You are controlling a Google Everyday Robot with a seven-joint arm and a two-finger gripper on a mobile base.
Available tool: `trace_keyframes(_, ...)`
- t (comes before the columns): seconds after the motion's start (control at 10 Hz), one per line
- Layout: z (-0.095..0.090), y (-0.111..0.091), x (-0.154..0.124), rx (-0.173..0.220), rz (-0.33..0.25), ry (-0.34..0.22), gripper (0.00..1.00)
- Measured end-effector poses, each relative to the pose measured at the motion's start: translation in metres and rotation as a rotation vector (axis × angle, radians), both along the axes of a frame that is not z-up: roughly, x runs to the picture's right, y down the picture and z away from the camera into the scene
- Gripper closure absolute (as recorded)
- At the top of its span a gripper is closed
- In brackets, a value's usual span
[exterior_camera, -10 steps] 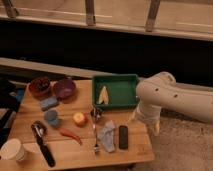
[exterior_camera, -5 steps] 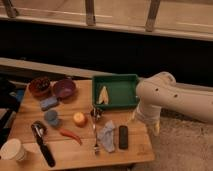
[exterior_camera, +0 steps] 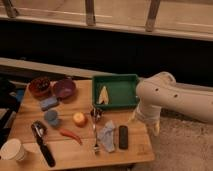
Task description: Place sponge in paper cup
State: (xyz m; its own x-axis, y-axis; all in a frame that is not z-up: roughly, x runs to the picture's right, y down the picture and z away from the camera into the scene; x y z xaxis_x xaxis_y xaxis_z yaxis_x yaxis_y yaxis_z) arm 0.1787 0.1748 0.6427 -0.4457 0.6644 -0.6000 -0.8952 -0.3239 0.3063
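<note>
Gripper [exterior_camera: 146, 123] hangs at the table's [exterior_camera: 75, 152] right edge, beside one green tray [exterior_camera: 116, 78]; jaws wide, holding nothing. One sponge [exterior_camera: 48, 103] lies left, just before two dark red bowls [exterior_camera: 64, 88]. One paper cup [exterior_camera: 12, 149] stands front-left, well apart.

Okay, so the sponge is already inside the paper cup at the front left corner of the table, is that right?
Not quite. The camera view shows the sponge lying on the table near its back left, not inside the paper cup, which does stand at the front left corner. The gripper hangs by the table's right edge, away from both.
</note>
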Motion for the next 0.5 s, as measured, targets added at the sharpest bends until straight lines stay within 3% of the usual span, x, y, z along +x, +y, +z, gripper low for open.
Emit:
trace_keyframes(0.3, -0.001, -0.001, 0.001, 0.006, -0.017, 0.006, 0.24)
trace_keyframes(0.5, 0.0, -0.017, -0.013, 0.055, -0.109, 0.01, 0.24)
